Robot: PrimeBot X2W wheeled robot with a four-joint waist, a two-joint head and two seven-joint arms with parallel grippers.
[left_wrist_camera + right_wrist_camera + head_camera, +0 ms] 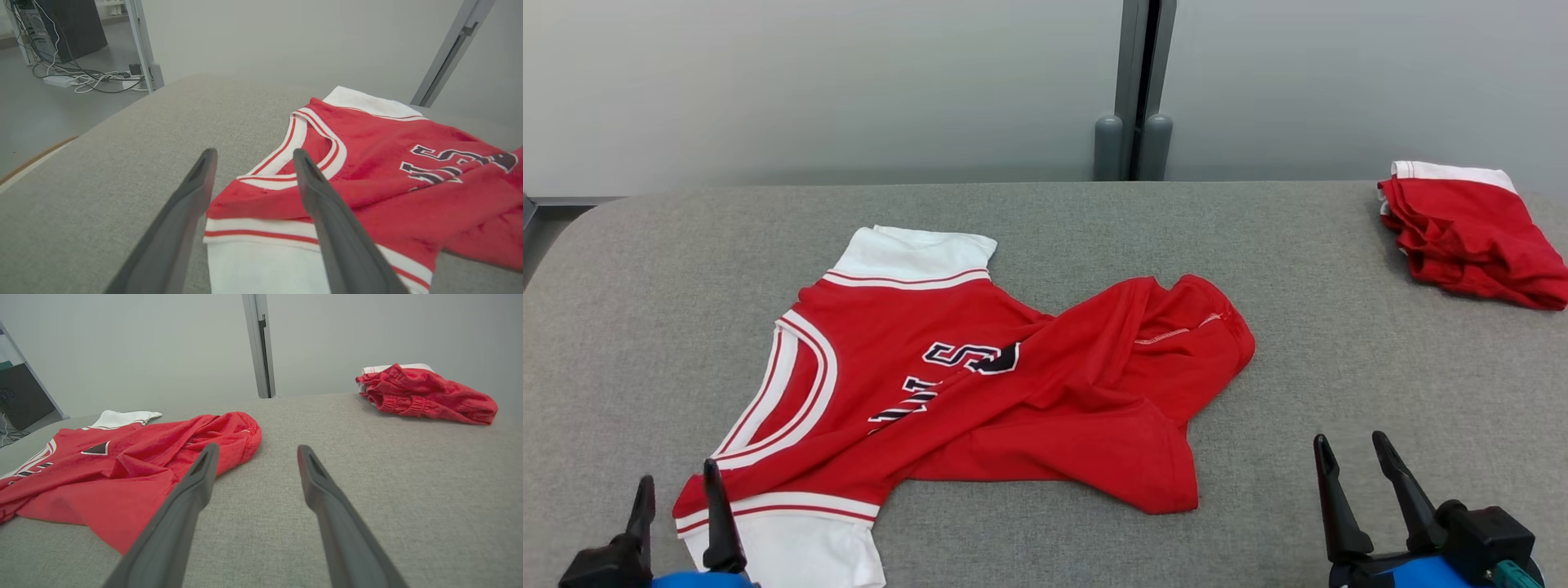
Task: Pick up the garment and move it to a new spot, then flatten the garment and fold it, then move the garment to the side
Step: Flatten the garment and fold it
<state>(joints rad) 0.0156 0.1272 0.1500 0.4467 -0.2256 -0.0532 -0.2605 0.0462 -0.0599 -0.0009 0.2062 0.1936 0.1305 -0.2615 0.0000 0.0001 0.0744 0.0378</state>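
Where left claw (678, 490), fingers apart, hovers at near-left white edge of shirt (980, 384), closing may pinch top layer only. Shirt lies at middle of table (1045, 212), right half bunched over itself: one-sided pull likely drags, not flattens. Right claw (1349, 445), fingers apart, near right, off cloth. Red pile (1470, 237) far right: keep clear.
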